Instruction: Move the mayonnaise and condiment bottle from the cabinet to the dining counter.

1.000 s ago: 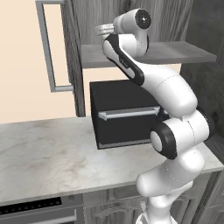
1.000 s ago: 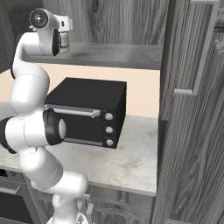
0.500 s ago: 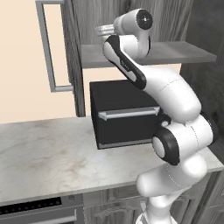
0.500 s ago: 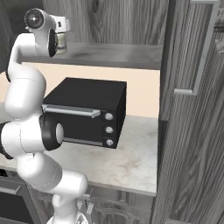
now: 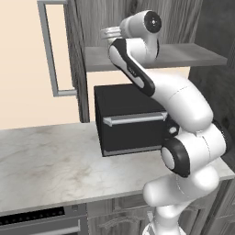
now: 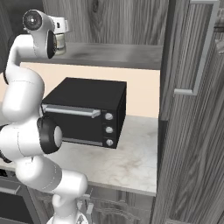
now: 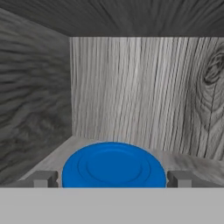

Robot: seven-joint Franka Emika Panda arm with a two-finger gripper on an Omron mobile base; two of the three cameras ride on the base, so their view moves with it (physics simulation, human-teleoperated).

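My pincer point(image 7: 113, 178) stands wide, one tip either side of the round blue lid of the short mayonnaise jar point(image 7: 113, 166), low centre, inside the grey wood-grain cabinet point(image 7: 131, 92). Probably rigid and smooth; I'd grip below the lid.

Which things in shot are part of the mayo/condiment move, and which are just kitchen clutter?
Part of the job:
- mayonnaise, blue lid showing between the fingertips
- cabinet, its grey shelf under the jar
- gripper, open, one fingertip either side of the lid

Just there:
- black oven
- marble worktop under the oven
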